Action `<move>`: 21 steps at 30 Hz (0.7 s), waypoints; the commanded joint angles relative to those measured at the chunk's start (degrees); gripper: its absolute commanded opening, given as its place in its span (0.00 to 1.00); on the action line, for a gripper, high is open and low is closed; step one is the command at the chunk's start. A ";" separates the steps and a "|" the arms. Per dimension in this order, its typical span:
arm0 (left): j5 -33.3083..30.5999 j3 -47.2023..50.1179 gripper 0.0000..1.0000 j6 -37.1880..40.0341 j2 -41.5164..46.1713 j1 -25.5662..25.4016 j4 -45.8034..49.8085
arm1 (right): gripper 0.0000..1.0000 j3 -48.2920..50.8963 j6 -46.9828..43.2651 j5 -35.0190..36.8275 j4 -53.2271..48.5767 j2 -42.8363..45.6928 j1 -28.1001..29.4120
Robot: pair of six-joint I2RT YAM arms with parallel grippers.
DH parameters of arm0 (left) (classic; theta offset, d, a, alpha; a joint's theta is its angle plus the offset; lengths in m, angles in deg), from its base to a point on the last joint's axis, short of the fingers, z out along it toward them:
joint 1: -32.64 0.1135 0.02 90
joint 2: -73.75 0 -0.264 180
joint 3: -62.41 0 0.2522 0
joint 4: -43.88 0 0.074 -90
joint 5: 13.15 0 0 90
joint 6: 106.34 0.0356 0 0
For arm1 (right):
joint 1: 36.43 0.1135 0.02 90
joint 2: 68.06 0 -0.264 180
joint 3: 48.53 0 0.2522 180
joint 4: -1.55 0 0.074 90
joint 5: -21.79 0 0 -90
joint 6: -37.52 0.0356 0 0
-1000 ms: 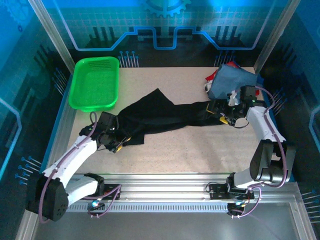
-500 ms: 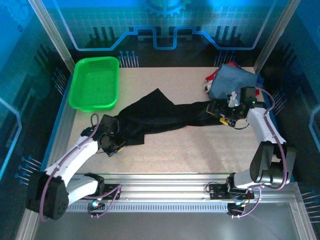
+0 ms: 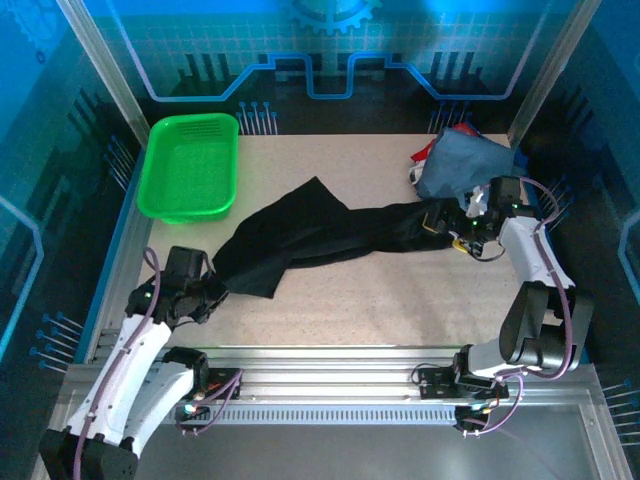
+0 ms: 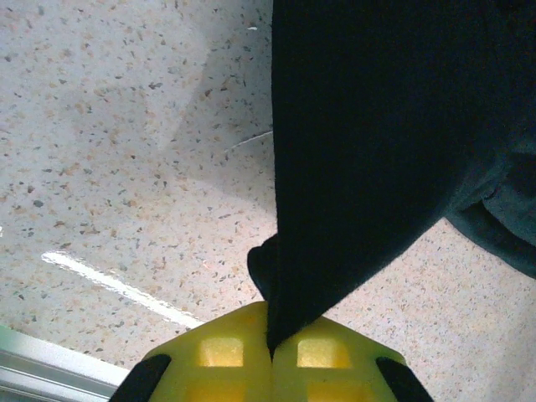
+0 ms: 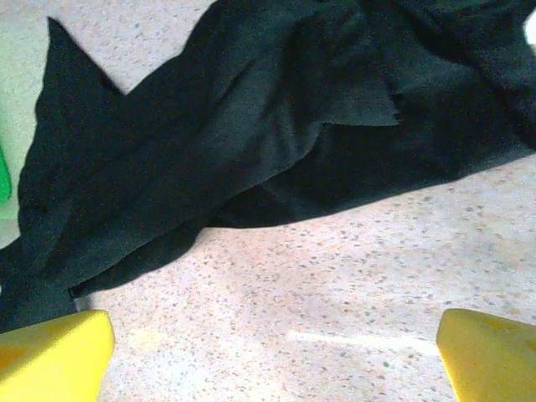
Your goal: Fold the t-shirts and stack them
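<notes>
L hand (image 4: pixel 271 350) is pinched shut on the near-left corner of the black t-shirt (image 3: pixel 320 232), which lies stretched across mid tabletop (image 3: pixel 400 300). R hand (image 5: pixel 268 356) is spread wide w/ nothing held, just by its right end, near the slate-blue t-shirt (image 3: pixel 465 160).

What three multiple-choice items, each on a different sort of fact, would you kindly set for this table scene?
1. Where on the table does the green basket stand?
A. far left corner
B. near right corner
C. centre

2. What colour is the t-shirt stretched across the middle?
A. red
B. black
C. white

3. What is the left gripper doing?
A. hanging open
B. shut on the t-shirt's edge
C. shut on the green basket

Answers:
1 A, the top view shows it at the far left.
2 B, the cloth is black in every view.
3 B, the left wrist view shows cloth pinched between closed yellow fingers.
</notes>
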 commanded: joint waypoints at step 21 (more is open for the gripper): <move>-3.43 -3.76 0.00 -0.97 8.82 5.51 6.22 | 0.77 -13.82 4.10 0.00 5.65 -17.49 5.02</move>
